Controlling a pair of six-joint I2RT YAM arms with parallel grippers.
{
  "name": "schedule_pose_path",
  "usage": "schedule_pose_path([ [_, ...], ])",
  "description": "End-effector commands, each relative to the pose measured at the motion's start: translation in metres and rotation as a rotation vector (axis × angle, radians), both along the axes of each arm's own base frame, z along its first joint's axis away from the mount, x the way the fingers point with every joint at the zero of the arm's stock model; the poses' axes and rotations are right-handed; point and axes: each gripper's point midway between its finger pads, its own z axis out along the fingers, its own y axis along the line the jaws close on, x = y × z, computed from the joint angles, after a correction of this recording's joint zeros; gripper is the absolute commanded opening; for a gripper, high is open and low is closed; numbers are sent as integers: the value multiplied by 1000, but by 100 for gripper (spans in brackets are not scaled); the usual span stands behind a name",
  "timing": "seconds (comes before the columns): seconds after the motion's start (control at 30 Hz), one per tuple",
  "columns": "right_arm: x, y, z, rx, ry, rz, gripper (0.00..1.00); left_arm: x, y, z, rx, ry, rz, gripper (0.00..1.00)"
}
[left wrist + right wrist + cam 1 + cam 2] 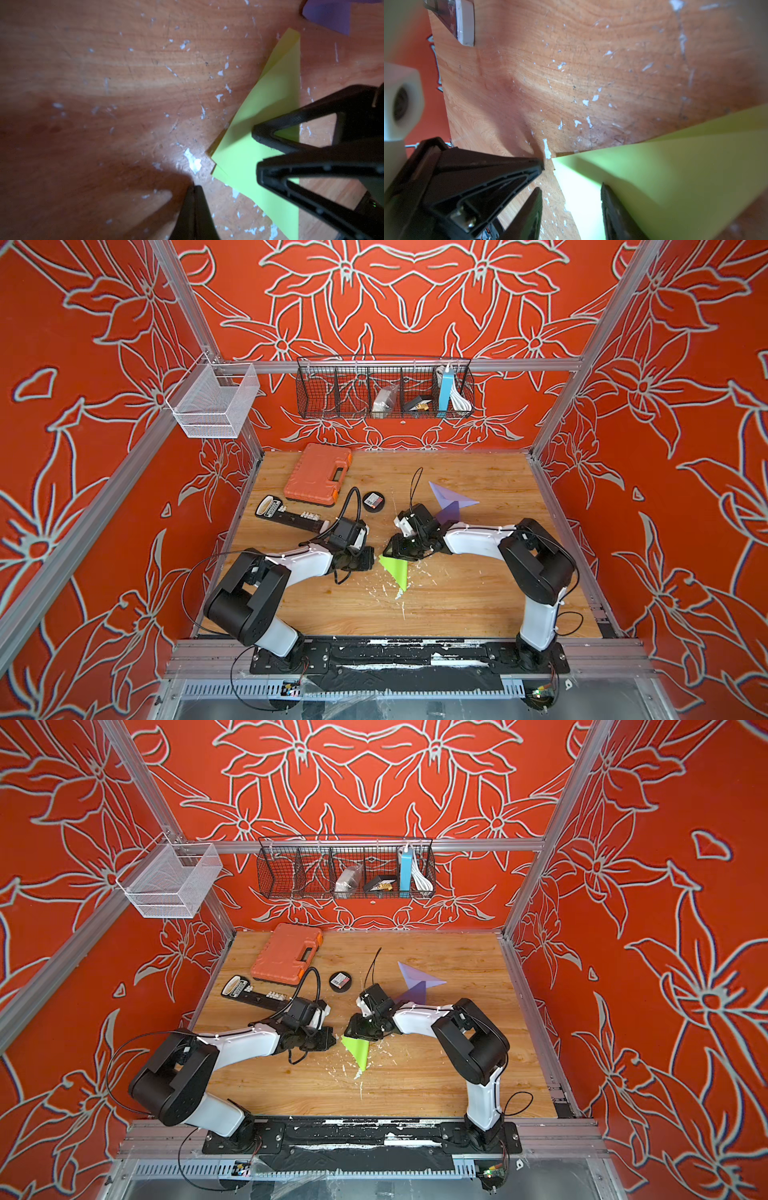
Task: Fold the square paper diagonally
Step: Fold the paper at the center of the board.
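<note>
So yeah, my arms: glossy white shell links (pixel 309 562), chunky black joint housings (pixel 536 568), and thin black cables (pixel 352 499) looping off the wrists. My left gripper (pixel 194 190) and right gripper (pixel 571 187) are ribbed, hollow black plastic wedges, and there's a silver screw (pixel 466 218) at one base.

No text legible in any view.

- Round black disc (pixel 373 502), on the table toward the far edge, just beside the orange case (pixel 318 474): carries a small red-and-white label in both top views. The print is too small to read.
- Long black holder (pixel 286 516), near the table's left edge: has a pale oval badge with a dark lettered patch at its far end. The characters are unresolved.
- Orange case: no marking can be made out.
- Wrist views: no lettering.
</note>
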Motion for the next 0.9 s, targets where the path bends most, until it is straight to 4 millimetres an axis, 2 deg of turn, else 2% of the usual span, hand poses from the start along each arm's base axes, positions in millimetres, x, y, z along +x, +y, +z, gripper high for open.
schedule_pose_path([
  [0.0, -19, -25, -36, -149, 76, -13, 48, 0, -13, 12, -92, -19, -33, 7],
  [0.33, -19, -26, -36, -150, 76, -17, 42, 3, -29, 19, -209, -26, -33, 7],
  [0.67, -18, -24, -37, -145, 77, -13, 41, 9, -33, 7, -209, 16, -23, 6],
  [0.87, -19, -24, -37, -146, 78, -12, 41, 11, -35, 8, -224, 6, -20, 6],
])
